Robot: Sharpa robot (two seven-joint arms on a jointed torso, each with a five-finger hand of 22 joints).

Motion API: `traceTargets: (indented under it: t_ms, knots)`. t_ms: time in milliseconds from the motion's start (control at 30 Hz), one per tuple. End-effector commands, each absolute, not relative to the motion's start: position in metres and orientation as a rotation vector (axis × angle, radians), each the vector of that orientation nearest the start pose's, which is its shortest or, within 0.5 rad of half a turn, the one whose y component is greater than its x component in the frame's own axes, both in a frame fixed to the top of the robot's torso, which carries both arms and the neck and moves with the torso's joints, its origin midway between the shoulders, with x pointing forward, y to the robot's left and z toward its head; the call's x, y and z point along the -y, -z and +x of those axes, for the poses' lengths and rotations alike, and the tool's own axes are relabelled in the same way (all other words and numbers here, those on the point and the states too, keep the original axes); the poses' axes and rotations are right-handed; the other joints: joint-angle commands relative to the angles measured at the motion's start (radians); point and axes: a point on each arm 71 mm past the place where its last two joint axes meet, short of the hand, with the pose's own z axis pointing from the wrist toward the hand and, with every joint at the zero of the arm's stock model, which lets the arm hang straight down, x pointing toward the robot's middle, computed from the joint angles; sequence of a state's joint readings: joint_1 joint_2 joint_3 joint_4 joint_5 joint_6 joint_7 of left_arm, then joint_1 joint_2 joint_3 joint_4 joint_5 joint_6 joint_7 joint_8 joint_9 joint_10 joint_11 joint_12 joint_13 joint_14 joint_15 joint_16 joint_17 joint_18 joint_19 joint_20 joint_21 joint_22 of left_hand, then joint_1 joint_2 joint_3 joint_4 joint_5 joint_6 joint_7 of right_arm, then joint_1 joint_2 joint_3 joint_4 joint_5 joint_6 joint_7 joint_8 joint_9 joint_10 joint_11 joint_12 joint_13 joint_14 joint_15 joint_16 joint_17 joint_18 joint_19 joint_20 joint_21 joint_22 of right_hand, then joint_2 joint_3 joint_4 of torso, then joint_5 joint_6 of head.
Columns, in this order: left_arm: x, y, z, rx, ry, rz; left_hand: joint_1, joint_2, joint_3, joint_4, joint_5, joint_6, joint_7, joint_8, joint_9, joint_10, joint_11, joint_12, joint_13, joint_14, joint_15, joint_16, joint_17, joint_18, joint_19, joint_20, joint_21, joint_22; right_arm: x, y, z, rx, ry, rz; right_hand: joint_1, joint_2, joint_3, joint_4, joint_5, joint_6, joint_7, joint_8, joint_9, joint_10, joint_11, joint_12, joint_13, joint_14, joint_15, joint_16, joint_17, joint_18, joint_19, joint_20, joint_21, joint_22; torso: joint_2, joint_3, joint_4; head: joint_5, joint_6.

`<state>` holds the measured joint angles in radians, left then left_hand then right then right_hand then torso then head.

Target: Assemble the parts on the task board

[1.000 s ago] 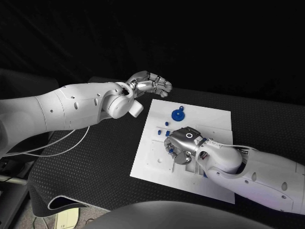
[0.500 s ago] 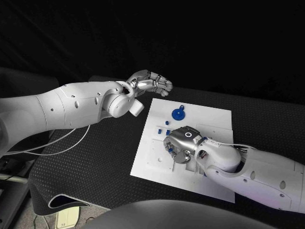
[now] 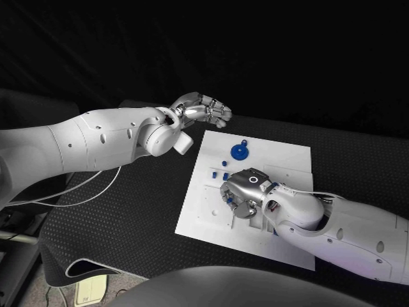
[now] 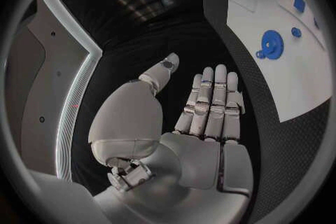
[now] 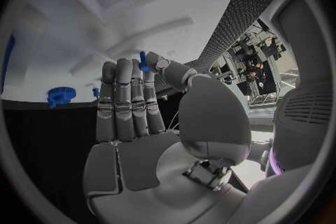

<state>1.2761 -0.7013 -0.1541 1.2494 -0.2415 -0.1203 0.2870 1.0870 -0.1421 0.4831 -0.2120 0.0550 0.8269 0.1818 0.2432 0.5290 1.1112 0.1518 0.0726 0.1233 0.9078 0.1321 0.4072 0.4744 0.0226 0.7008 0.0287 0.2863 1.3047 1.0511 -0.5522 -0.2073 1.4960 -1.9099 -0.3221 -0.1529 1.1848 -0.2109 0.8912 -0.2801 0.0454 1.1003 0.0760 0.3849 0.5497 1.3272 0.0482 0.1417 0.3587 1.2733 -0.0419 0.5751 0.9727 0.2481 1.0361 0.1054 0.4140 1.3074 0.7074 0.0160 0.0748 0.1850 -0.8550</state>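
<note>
Black table (image 3: 121, 211), surface finely textured, like a dotted mat. Its near-left corner is rounded, with a pale edge running along it.

White task board (image 3: 287, 153) lies flat on the table at mid-surface, rectangular, turned slightly askew to the table's edges. Bare black table borders it on the left, far and right sides. In the left wrist view the board (image 4: 280, 67) sits flush on the same dotted black surface (image 4: 168, 39).

White cable (image 3: 85, 192) loops over the left part of the table, possibly hanging just above it rather than resting; contact cannot be judged from the head view.
</note>
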Motion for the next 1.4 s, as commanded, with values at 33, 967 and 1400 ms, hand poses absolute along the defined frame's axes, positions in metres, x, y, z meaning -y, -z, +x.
traceTargets:
  t_ms: [33,967,1400]
  knots:
    - [-0.2041,0.1981,0.5315,-1.698,1.425,-0.812,0.009,-0.002,0.001,0.006,0.002,-0.004,0.004,0.005,-0.002,0.006,0.001,-0.001,-0.001,0.003,-0.002,-0.002,0.001,0.01,0.007,0.001,-0.006,0.002,0.0569,0.2952,0.3979,-1.655,-0.719,-0.748,0.004,0.004,0.004,-0.003,0.006,0.004,0.001,-0.006,0.001,0.005,-0.001,0.003,-0.002,0.001,-0.008,-0.006,0.002,0.014,0.005,0.002,0.006,0.02,0.0,0.0003,-0.0002,0.0,0.0]
    - [-0.2036,0.1982,0.5315,-1.699,1.425,-0.812,0.009,-0.002,0.001,0.007,0.002,-0.004,0.004,0.006,-0.002,0.006,0.001,-0.001,-0.003,0.003,-0.003,-0.002,0.002,0.009,0.008,0.001,-0.008,0.003,0.0557,0.2973,0.3994,-1.667,-0.716,-0.751,0.003,0.006,0.003,-0.004,0.007,0.004,0.002,-0.007,0.003,0.004,-0.001,0.002,0.001,0.002,-0.008,-0.007,0.004,0.014,0.005,0.002,0.006,0.02,0.0,-0.0004,0.0006,-0.001,-0.004]
    - [-0.2024,0.1982,0.5314,-1.701,1.427,-0.811,0.009,-0.002,0.001,0.007,0.002,-0.004,0.004,0.006,-0.003,0.006,0.001,-0.001,-0.003,0.003,-0.003,-0.002,0.003,0.009,0.008,0.001,-0.009,0.004,0.0526,0.3,0.3992,-1.691,-0.7,-0.774,0.002,0.007,0.003,-0.005,0.007,0.003,0.002,-0.008,0.004,0.004,0.0,0.001,0.003,0.001,-0.008,-0.008,0.005,0.014,0.004,0.002,0.006,0.02,0.0,-0.0008,0.0006,0.0,-0.011]
